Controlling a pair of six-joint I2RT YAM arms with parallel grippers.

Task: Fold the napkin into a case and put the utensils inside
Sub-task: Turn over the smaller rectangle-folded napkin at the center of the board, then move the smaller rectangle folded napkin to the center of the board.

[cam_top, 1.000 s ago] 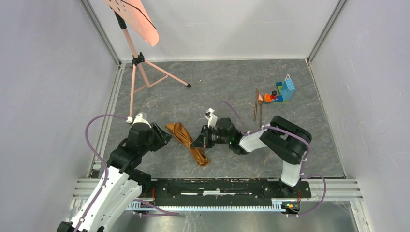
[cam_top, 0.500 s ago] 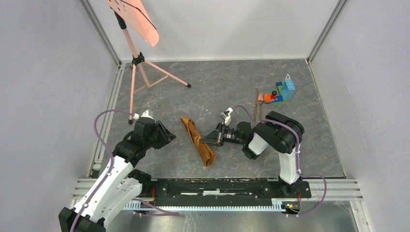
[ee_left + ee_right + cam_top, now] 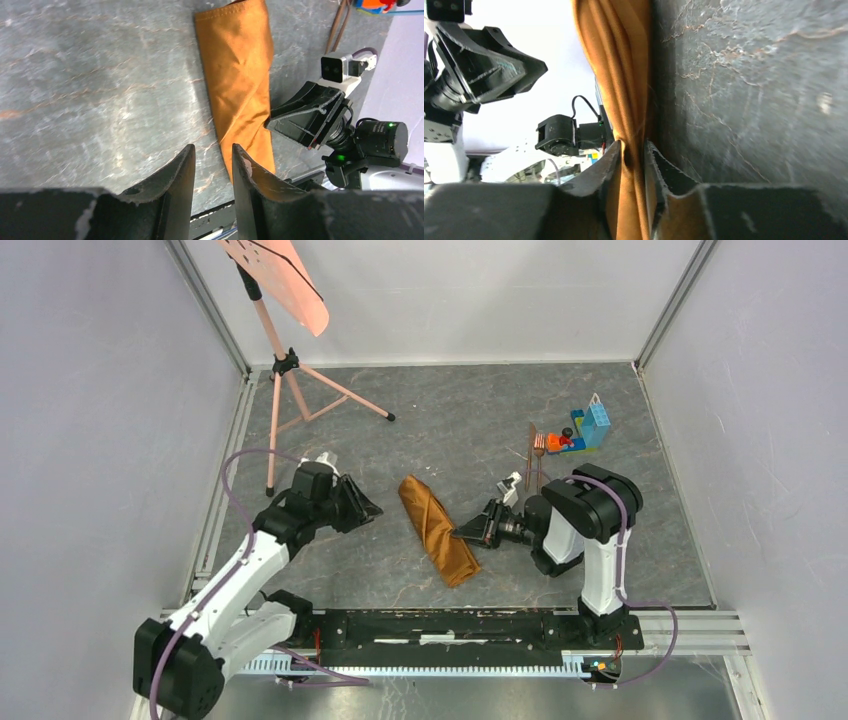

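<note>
Left of the toy brick pile (image 3: 583, 430), napkin (image 3: 438, 530): folded into a long slanting strip, now nearer the pile than a second ago.
Right gripper (image 3: 468, 534): has drawn back toward the pile, narrow jaws pinching a fold at the napkin's edge.
Left gripper (image 3: 372, 508): has followed toward the pile, jaws slightly parted, empty.
Utensils (image 3: 535, 455): just left of the pile, unmoved.
Hard to see: which utensil is which; both wrist views crop the napkin's ends.

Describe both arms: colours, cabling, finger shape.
Left arm and right arm: white link shells, black joints, a purple cable looping along each. Left gripper and right gripper: black, wedge-shaped tapering fingers, small white camera box on the wrist. Green light on the right wrist.
</note>
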